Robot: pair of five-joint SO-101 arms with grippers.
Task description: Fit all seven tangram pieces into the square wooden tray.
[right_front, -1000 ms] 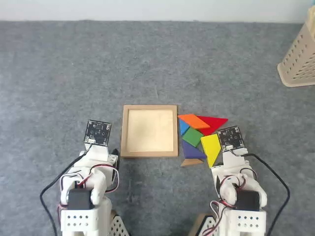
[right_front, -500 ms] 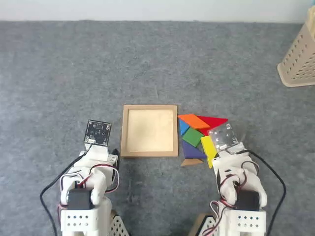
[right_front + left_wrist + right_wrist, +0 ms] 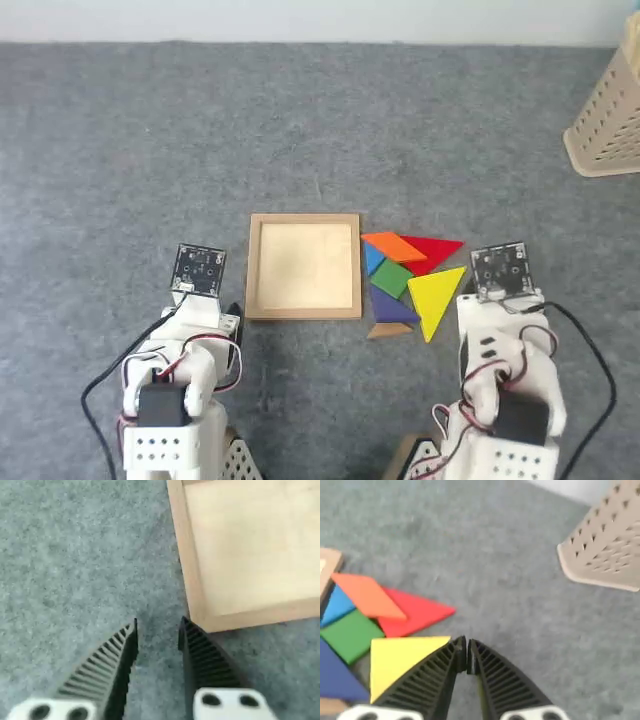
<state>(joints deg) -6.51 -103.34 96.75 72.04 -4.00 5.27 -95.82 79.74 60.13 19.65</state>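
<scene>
I'm working over a grey, short-pile carpet [image 3: 300, 120] that covers the whole table, with a pale wall strip [image 3: 300, 20] running along its far edge. A beige perforated plastic basket [image 3: 610, 110] stands at the far right corner, well away from everything else.

The square wooden tray [image 3: 253, 268] lies flat near the middle, with nothing in it. All seven pieces sit in a tight cluster on the carpet just beside its right rim. These are an orange parallelogram [image 3: 393, 246], a red triangle [image 3: 436, 250], a small blue triangle [image 3: 372, 260], a green square [image 3: 392, 278], a yellow triangle [image 3: 434, 296], a dark blue triangle [image 3: 390, 306] and a small tan wooden triangle [image 3: 388, 331].

My left gripper [image 3: 159, 622] hangs over bare carpet just off the tray's near left corner. Its fingers are apart and there is nothing between them. My right gripper [image 3: 466, 645] has its toothed fingers pressed together, holding nothing, and it points down at the carpet just beside the yellow triangle's far corner. I cannot tell whether its tips touch the pile.
</scene>
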